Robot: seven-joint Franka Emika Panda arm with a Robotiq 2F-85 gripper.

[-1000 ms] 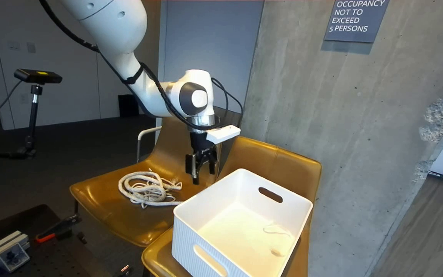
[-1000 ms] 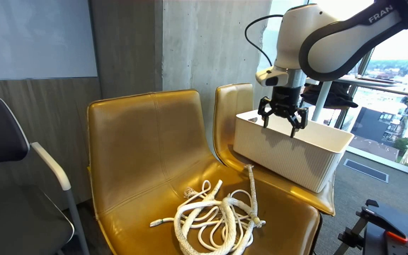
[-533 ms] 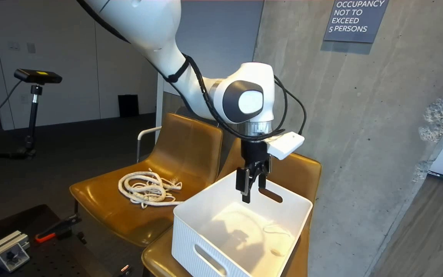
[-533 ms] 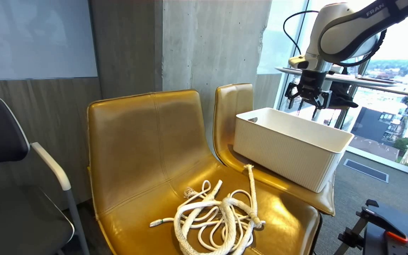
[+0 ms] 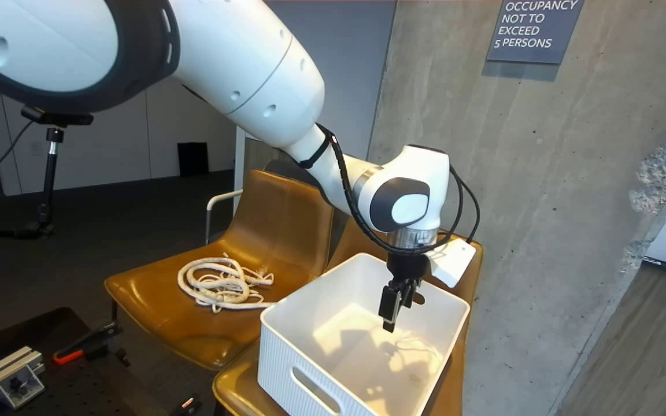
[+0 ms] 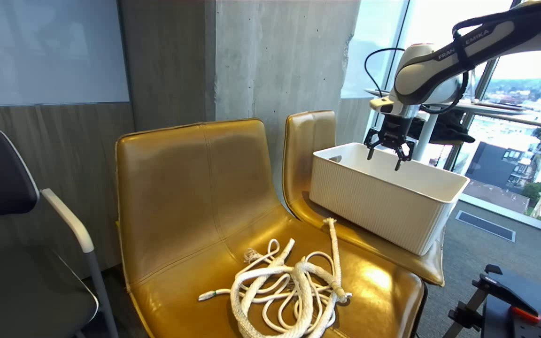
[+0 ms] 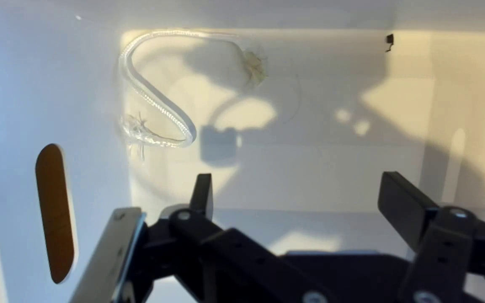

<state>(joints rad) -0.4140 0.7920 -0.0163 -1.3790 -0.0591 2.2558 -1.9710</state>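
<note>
white plastic fills my wrist view: i look down into the bin (image 6: pixel 369 206). a second ago the gripper (image 7: pixel 298 189) hung off the side toward the rope (image 6: pixel 305 293); half a second ago it was higher; now i have it down at the bin's opening in both exterior views, though i can't tell whether its fingertips (image 7: pixel 202 191) sit below the rim. the gripper is spread, tips well apart. in an exterior view the arm (image 5: pixel 252 72) fills more of the top, and its shadow covers more of the bin's floor. bin and rope haven't moved; the rope lies in loose coils on the neighbouring chair (image 6: pixel 190 178).

the cord (image 7: pixel 162 105) is on the bin's floor, bent like a hook, in the corner of the slotted wall (image 7: pixel 86 105) and a long wall (image 7: pixel 310 12). one frayed end is right by the slotted wall, the other further along, near the long wall. as the wrist camera sees it, the cord is ahead of the tips, toward the slotted end. each tip shows a gap to its end wall, and a broad stretch runs from the tips to the long wall. a dark speck (image 7: pixel 389 40) sits by that wall's foot. outside, the bin's chair (image 6: pixel 310 145) backs the slotted wall, with the pillar (image 5: pixel 512 202) beyond.
</note>
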